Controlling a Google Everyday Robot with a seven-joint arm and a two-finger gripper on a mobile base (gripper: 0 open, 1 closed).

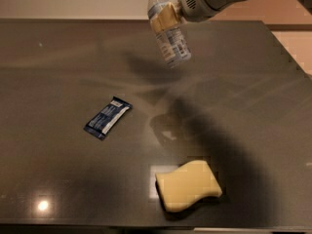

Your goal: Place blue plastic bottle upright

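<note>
The blue plastic bottle is a small clear bottle with a white cap and a pale blue-and-white label. It hangs in the air above the far middle of the dark table, nearly upright, cap up and leaning a little to the left. My gripper reaches in from the upper right and is shut on the bottle's upper part, just below the neck. The bottle's base is well above the tabletop.
A flat dark-blue snack wrapper lies left of centre. A yellow sponge lies near the front edge. The table's right edge runs diagonally at the far right, with lighter floor beyond it.
</note>
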